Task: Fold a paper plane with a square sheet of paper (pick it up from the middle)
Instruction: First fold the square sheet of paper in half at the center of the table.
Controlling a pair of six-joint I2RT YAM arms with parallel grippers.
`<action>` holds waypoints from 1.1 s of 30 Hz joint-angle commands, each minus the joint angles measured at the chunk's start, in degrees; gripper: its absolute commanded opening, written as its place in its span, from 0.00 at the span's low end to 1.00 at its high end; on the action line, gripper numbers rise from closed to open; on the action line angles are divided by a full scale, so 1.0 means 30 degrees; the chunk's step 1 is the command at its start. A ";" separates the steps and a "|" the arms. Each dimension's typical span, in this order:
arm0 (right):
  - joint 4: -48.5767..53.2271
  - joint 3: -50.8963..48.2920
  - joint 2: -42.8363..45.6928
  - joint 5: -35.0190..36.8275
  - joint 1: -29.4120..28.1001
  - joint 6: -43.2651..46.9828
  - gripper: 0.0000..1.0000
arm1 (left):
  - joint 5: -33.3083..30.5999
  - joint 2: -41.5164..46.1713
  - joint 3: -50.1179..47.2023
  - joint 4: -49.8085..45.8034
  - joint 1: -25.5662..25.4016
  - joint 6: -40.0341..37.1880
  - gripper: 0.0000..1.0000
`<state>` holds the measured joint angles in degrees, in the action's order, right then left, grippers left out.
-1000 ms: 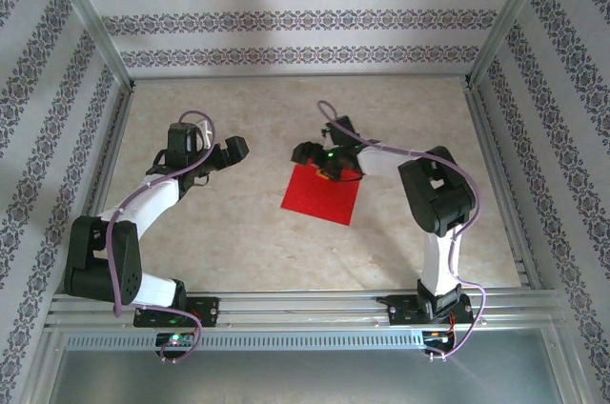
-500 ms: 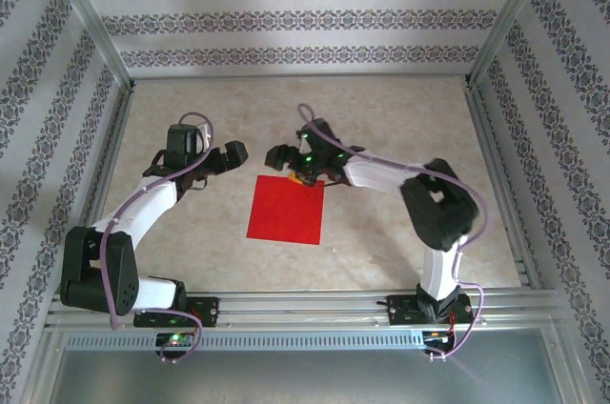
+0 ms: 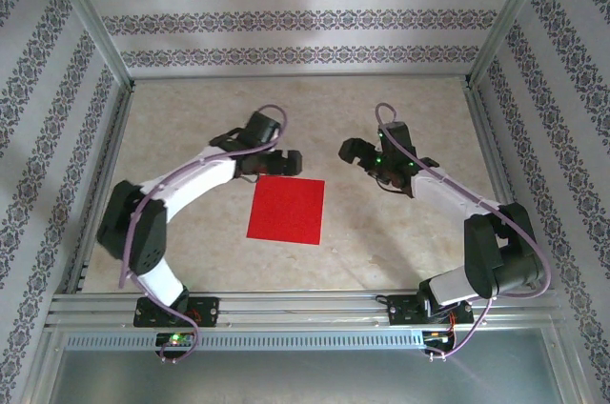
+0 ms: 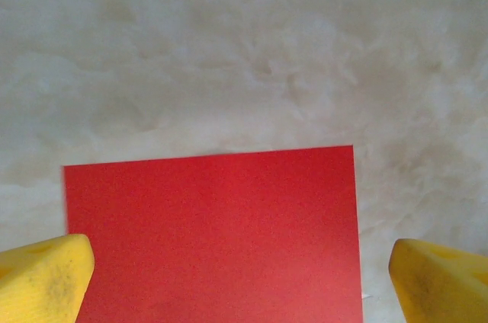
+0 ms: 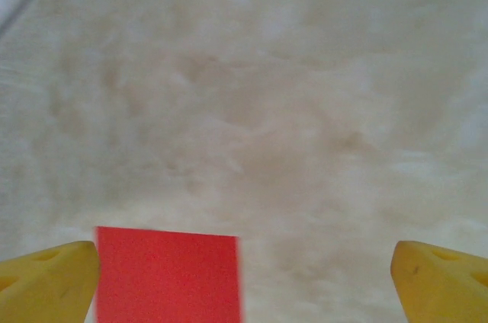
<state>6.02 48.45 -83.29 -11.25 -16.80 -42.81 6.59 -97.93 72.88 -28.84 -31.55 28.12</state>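
Top external view: the left hand (image 3: 283, 162), fingers wide apart, hovers at the 12 o'clock edge of the square sheet of paper (image 3: 286, 211) (ready to grab it, I think). The sheet lies flat on the desk (image 3: 381, 232). The right hand (image 3: 355, 150), wide apart too, waits at its 2 o'clock.

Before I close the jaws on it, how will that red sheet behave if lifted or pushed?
The red sheet lies dead flat on the table with no raised edge, so it will probably skid rather than lift when nudged. It looks thin: likely floppy and very light, drooping from any single pinch.
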 commanded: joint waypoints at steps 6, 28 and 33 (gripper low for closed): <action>0.1237 -0.0618 0.1082 0.1656 0.1694 0.3048 0.98 | -0.3278 -0.5078 0.5708 -0.5986 -0.3243 0.0408 1.00; 0.1073 -0.0621 0.0232 0.0708 0.2690 0.3707 0.98 | -0.1646 -0.6757 0.5262 -0.8524 -0.2785 0.2532 0.80; 0.1075 -0.0535 0.0110 0.0720 0.2687 0.3575 0.98 | -0.1005 -0.7124 0.5268 -0.8463 -0.2784 0.2259 0.80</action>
<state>8.99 46.74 -82.19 -8.43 -9.10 -32.58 1.74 -119.20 88.71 -53.54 -40.38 36.03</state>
